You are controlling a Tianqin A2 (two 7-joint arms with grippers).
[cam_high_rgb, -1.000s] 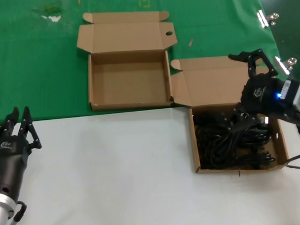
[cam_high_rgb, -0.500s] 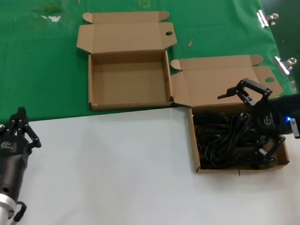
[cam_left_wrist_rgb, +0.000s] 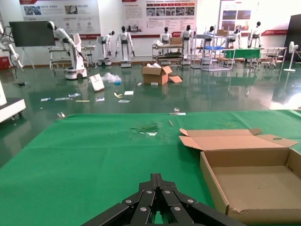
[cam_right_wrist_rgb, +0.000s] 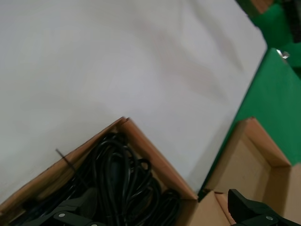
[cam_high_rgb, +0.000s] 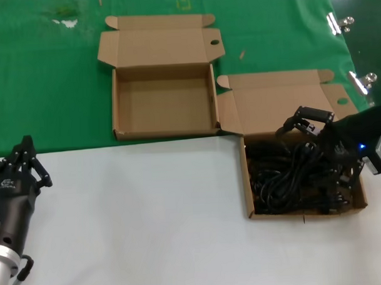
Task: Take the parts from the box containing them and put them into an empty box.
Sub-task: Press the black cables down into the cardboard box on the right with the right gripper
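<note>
The box containing the parts (cam_high_rgb: 245,178) lies open at the right, with its lid (cam_high_rgb: 283,105) folded back. The parts, tangled black power cords (cam_high_rgb: 285,177), fill it. My right gripper (cam_high_rgb: 322,151) is open and lowered over the cords. One finger is near the lid hinge and the other is down among the cords, with nothing clamped. In the right wrist view the cords (cam_right_wrist_rgb: 117,183) lie between its spread fingers (cam_right_wrist_rgb: 70,217). The empty box (cam_high_rgb: 164,103) sits open at the back centre. My left gripper (cam_high_rgb: 26,162) is parked shut at the left; its wrist view shows the empty box (cam_left_wrist_rgb: 249,181).
Green cloth (cam_high_rgb: 50,78) covers the far half of the table and white surface (cam_high_rgb: 149,213) the near half. Metal clips (cam_high_rgb: 362,80) lie on the cloth at the far right. The empty box's lid (cam_high_rgb: 159,40) is folded back.
My right gripper has come down from above the lid's back edge into the cord box, its fingers now spread over the cords. The left arm has barely moved.
</note>
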